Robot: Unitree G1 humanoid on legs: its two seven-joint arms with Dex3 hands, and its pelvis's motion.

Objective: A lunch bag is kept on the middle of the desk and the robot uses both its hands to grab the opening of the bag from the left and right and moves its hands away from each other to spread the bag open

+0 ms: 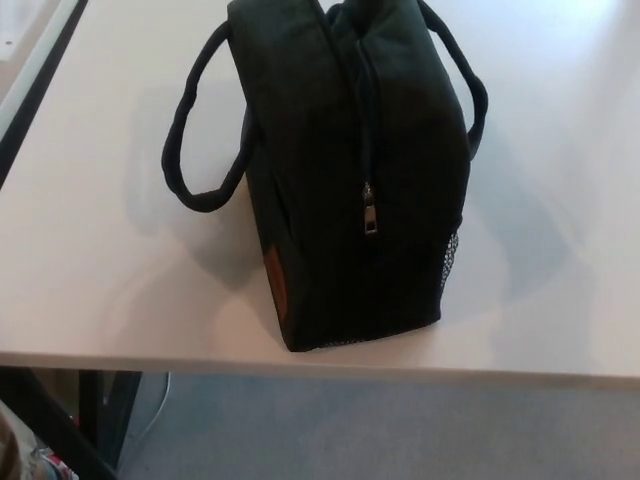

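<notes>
Hands are both out of the frame: neither the left nor the right hand shows anywhere, so how far their fingers are spread, and whether they grip anything, cannot be told. Nothing of the robot touches the bag.

Black lunch bag (340, 170) stands upright in the middle of the frame on the white surface (90, 280), its near end close to the front edge of the surface, its far end running off the top of the picture. Along its top runs a zipper seam, with a metal zipper pull (369, 212) hanging down on the near face. The top panels sit close together along that seam; at the upper edge of the frame a small gap in the fabric shows, though how wide the opening is there cannot be told. A black carrying handle (190, 150) loops out to the left of the bag and droops toward the surface; a second handle (470, 95) arcs out on the right side. A small brown tag (275, 275) sits low on the bag's left face, and a strip of mesh (452, 255) shows at the lower right corner.

Below the surface, at the bottom of the frame, lies grey floor (400, 430), with a dark leg (95, 410) of the surface at lower left.
</notes>
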